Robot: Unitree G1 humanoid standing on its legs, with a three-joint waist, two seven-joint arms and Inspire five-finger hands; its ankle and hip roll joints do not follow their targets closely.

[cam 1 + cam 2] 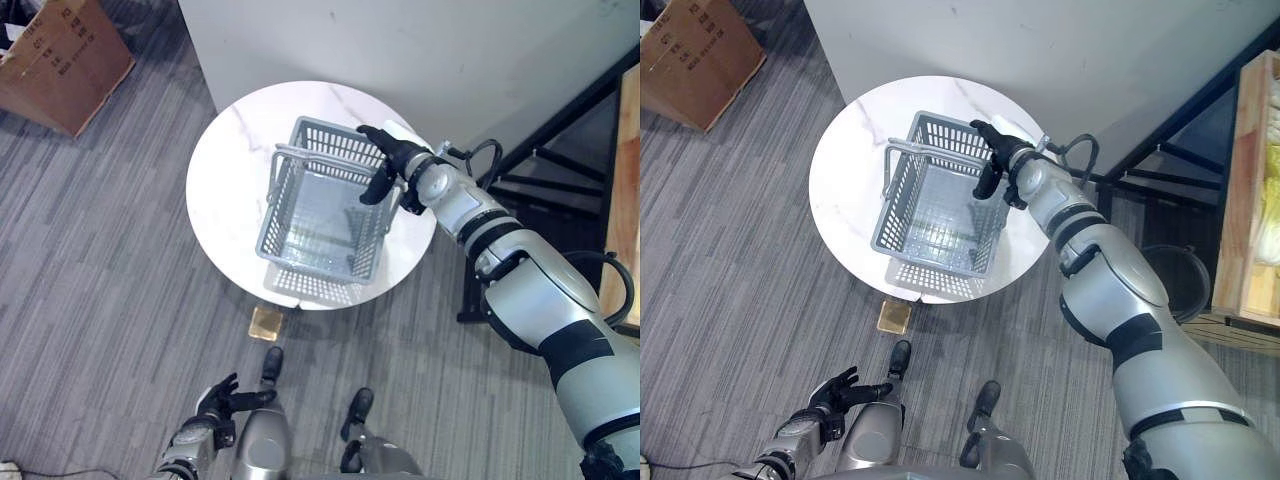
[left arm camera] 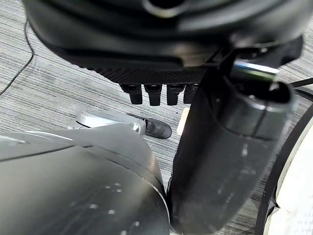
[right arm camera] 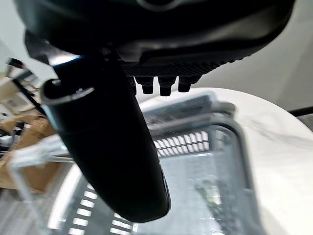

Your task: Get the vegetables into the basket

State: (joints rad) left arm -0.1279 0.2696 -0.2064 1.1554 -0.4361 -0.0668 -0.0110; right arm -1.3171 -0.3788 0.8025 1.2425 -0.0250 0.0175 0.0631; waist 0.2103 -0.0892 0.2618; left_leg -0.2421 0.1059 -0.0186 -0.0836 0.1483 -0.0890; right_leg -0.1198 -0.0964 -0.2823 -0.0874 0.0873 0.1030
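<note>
While it hangs by the robot's leg, left hand [image 1: 222,400] has fingers spread, holding nothing | cardboard box [image 1: 62,55] on the carpet, far left | yellowish item [image 1: 266,323] on the floor just under the surface's edge | grey basket [image 1: 325,205] stands on the round white surface [image 1: 225,190] | right hand [image 1: 388,160] over the basket's right rim, fingers relaxed, gripping nothing.
</note>
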